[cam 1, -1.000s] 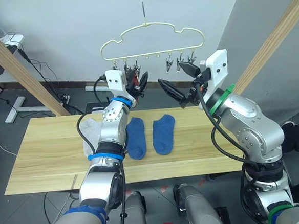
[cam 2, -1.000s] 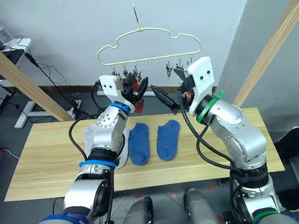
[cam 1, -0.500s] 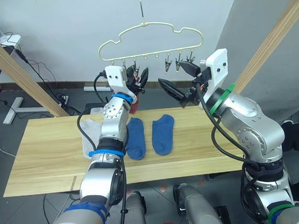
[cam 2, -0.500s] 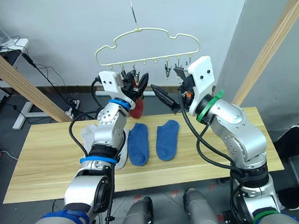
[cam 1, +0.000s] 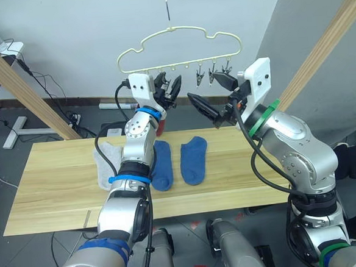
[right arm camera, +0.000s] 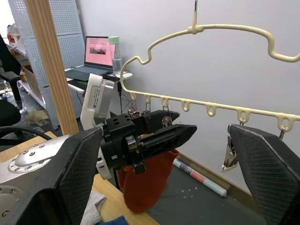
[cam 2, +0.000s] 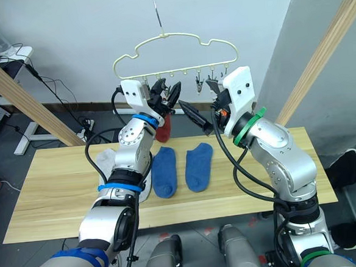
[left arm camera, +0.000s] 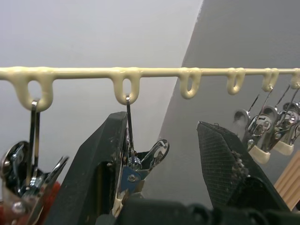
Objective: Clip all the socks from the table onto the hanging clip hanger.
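Observation:
The pale-yellow clip hanger [cam 1: 179, 29] hangs above the table [cam 1: 59, 184]. A rust red sock [cam 2: 162, 132] dangles from a clip near the bar's left end. My left gripper [cam 1: 170, 89] is up at those left clips and open, with one metal clip [left arm camera: 136, 168] between its fingers, close to one of them. My right gripper [cam 1: 214, 94] is wide open and holds nothing, just right of the left one and below the right-hand clips [cam 1: 213, 73]. Two blue socks [cam 1: 162, 165] [cam 1: 194, 160] and two light grey socks [cam 1: 107, 163] lie flat on the table.
Thick wooden poles of the frame slant up at the left [cam 1: 15, 77] and right [cam 1: 330, 43]. Behind the table are a white wall, floor cables [cam 1: 59, 93] and a desk with a laptop [right arm camera: 99, 52].
My left gripper has risen toward the hanger bar and its fingers have stayed part open. The red sock now hangs below it. The right arm has stayed still.

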